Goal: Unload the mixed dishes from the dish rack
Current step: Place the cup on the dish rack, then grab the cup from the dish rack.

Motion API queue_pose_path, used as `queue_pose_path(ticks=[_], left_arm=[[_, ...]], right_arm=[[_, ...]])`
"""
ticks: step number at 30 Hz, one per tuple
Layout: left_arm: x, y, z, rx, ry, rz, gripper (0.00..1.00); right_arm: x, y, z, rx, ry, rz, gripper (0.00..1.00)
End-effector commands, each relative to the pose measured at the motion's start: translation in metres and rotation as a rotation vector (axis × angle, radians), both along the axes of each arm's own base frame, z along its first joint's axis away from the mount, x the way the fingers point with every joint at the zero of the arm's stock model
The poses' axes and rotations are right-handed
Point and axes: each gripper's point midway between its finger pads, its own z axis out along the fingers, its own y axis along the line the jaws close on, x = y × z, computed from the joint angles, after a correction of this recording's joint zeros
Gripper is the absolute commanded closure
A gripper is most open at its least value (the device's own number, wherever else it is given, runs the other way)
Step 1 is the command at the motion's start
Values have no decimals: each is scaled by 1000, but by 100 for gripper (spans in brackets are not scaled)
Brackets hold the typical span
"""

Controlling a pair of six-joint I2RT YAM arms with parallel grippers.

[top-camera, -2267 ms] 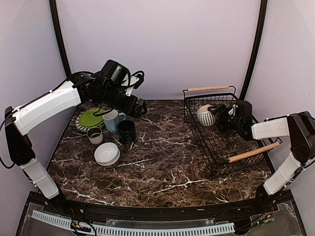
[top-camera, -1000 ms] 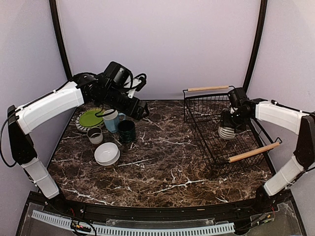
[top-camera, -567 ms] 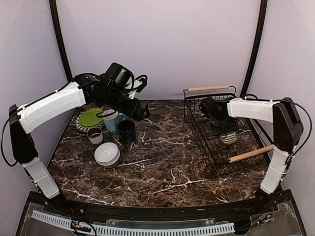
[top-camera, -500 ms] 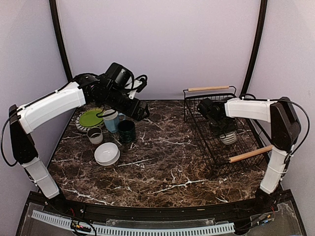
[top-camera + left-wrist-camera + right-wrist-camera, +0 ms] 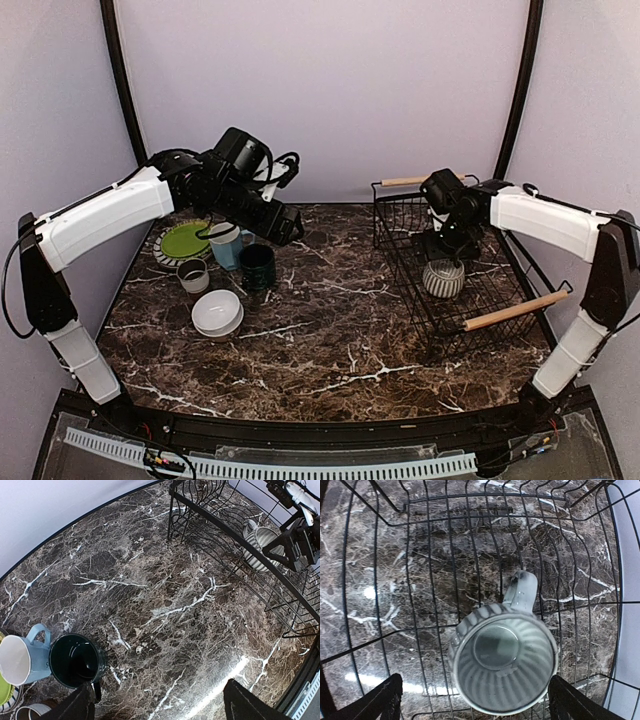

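Soft, even light falls from overhead and the shadows are faint. The polished marble table throws back white glare near its front edge. Both wrist views bow at their rims, and everything is sharp.

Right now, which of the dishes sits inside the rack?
The striped grey mug, upright in the dish rack below the open right gripper; the others stand on the table.

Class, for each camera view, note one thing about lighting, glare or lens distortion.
Top external: even, soft light, the dish rack sharp. Left wrist: a bright glare streak on the marble table, and the rack's wires bow from wide-angle distortion. Right wrist: glare patches on the marble beneath the wires; the striped grey mug is in focus.
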Motion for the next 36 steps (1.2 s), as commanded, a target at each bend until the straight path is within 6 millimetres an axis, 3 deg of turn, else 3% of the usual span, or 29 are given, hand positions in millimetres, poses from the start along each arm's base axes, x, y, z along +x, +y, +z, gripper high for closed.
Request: queue_pose_path(ticks=[1, 4, 7, 17, 22, 26, 30, 36], left_arm=[[-2, 1, -6, 16, 18, 0, 12], [-4, -1, -5, 7, 27, -7, 12], [-5, -2, -5, 4, 30, -8, 12], [-4, 1, 0, 5, 16, -3, 12], [-4, 1, 0, 5, 12, -3, 12], [-4, 2, 0, 6, 11, -3, 12], [-4, 2, 2, 4, 7, -1, 12], [-5, 4, 9, -4, -10, 6, 12]], right_arm=[[0, 7, 28, 181, -43, 12, 1], [4, -12, 37, 248, -79, -42, 2], [10, -30, 32, 295, -80, -87, 14], [24, -68, -44, 164, 87, -184, 46], [30, -69, -60, 155, 94, -202, 62], [34, -72, -54, 140, 60, -213, 81], [37, -75, -32, 144, -2, -217, 98], [41, -82, 26, 155, -169, -221, 100]])
